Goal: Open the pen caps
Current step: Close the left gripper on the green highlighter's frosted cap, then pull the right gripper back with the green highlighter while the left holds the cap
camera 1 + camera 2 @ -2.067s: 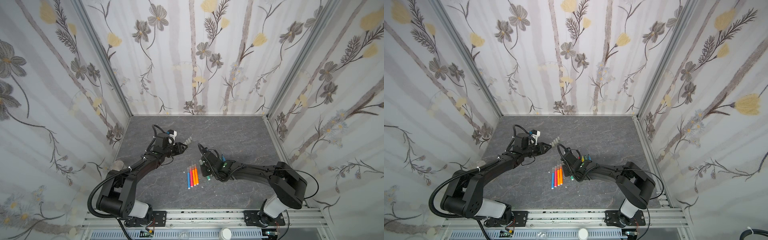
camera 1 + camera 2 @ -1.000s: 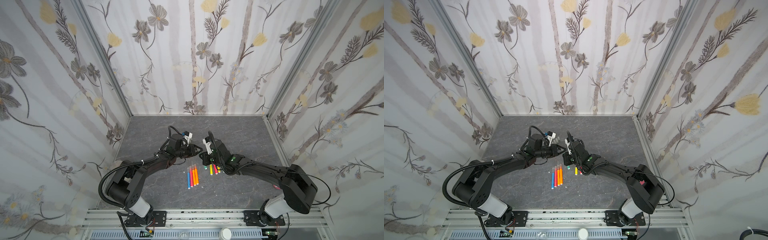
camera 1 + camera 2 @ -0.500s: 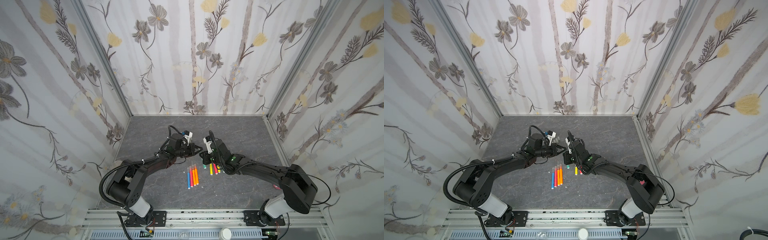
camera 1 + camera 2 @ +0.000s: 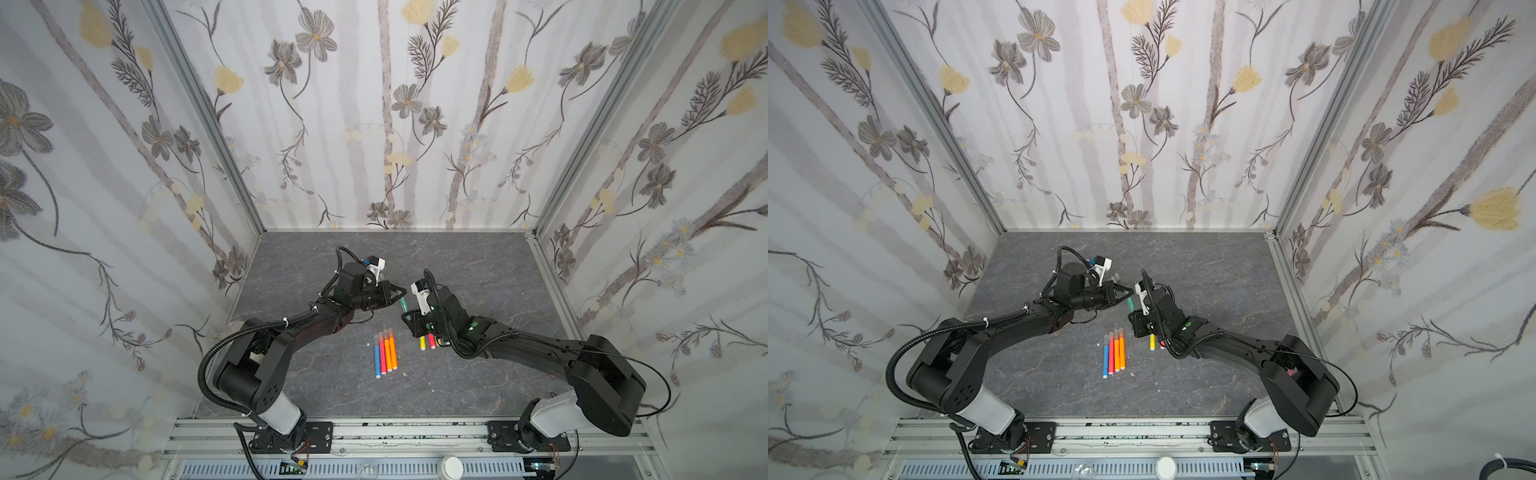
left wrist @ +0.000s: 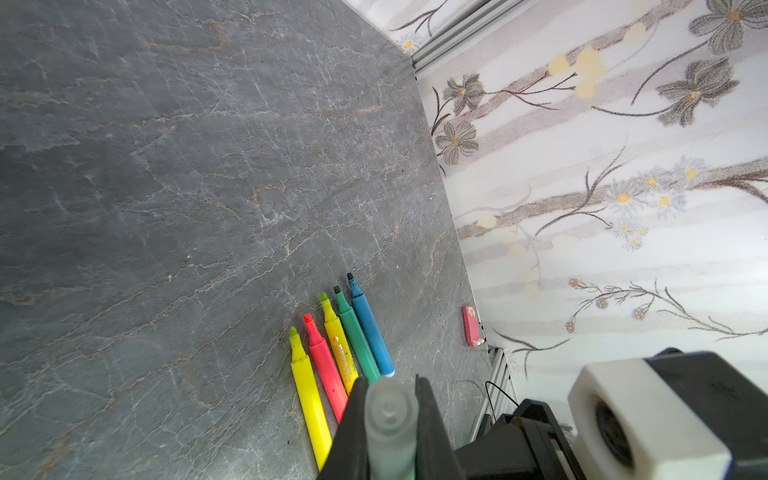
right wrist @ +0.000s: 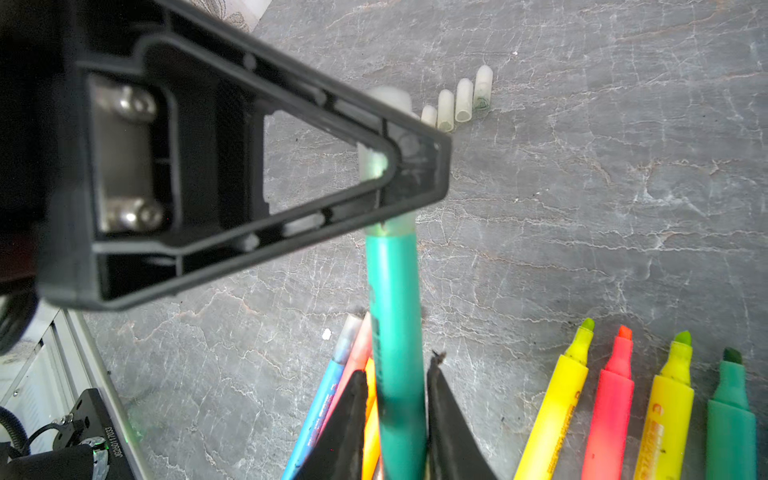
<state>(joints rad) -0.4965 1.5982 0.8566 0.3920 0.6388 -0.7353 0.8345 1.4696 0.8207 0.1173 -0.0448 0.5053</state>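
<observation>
A green pen (image 6: 395,316) stands tilted above the table between my two grippers, seen in both top views (image 4: 403,306) (image 4: 1131,304). My right gripper (image 6: 397,374) is shut on its barrel. My left gripper (image 5: 390,399) is shut on its whitish pen cap (image 5: 390,415), which still sits on the pen's end (image 6: 390,226). Several capped pens (image 4: 384,351) lie in a row on the grey table. Several uncapped pens (image 5: 332,349) lie side by side under my right arm, and the top views show only two of them (image 4: 427,343).
Several loose caps (image 6: 457,102) lie in a row on the table behind the left gripper. A small pink object (image 5: 471,326) rests at the foot of the right wall. Flowered walls enclose the grey table (image 4: 478,266) on three sides.
Two seconds ago the grippers were apart, the right one low by the pens. They have since met above the table with the green pen between them. In the last second they hardly moved.
</observation>
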